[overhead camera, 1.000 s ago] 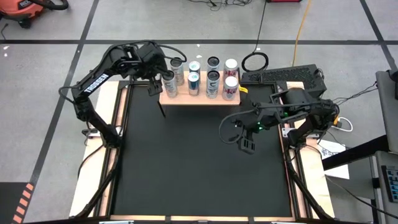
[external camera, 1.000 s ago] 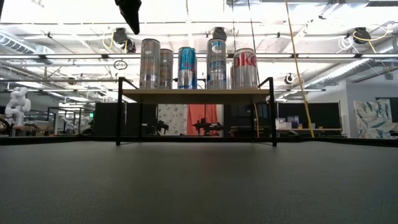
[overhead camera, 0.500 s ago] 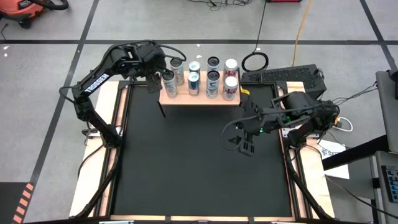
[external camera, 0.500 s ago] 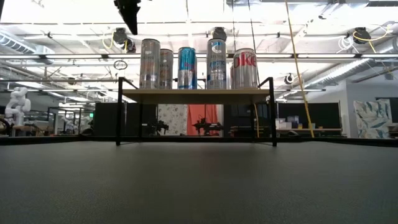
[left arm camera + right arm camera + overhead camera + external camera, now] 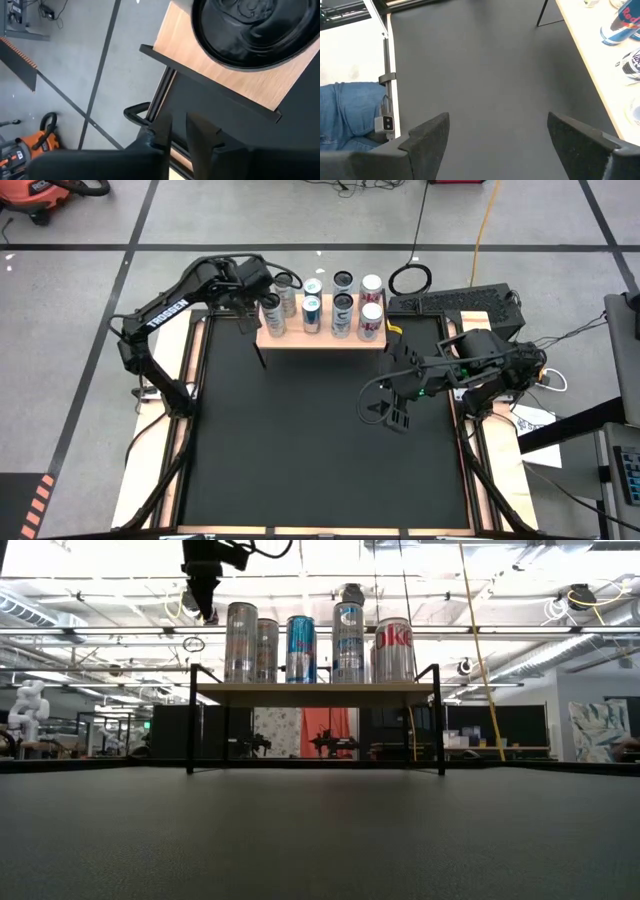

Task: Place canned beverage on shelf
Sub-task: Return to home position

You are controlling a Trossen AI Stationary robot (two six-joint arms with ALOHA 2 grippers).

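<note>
The shelf (image 5: 322, 340), a light-wood board on black legs, stands at the far edge of the black mat and carries several cans in two rows (image 5: 300, 648). My left gripper (image 5: 246, 310) hangs shut just off the shelf's left end, beside the leftmost can (image 5: 271, 315), and touches nothing. In the low view the left gripper (image 5: 203, 608) points down at can-top height. The left wrist view shows its fingers (image 5: 179, 131) close together over the shelf's corner, with a can's top (image 5: 250, 30) beyond. My right gripper (image 5: 383, 412) is open and empty above the mat's right half.
The black mat (image 5: 320, 450) spreads out on the near side of the shelf. Wooden strips (image 5: 190, 380) run along the table's sides. A black box (image 5: 455, 302) and a cable ring (image 5: 410, 278) lie at the far right. A person's blue trouser leg (image 5: 345, 115) shows beyond the table.
My left gripper has shut with nothing between its fingers. It has come down a little beside the shelf's left end and turned more upright. My right gripper has hardly moved and stayed open. The cans have not moved.
</note>
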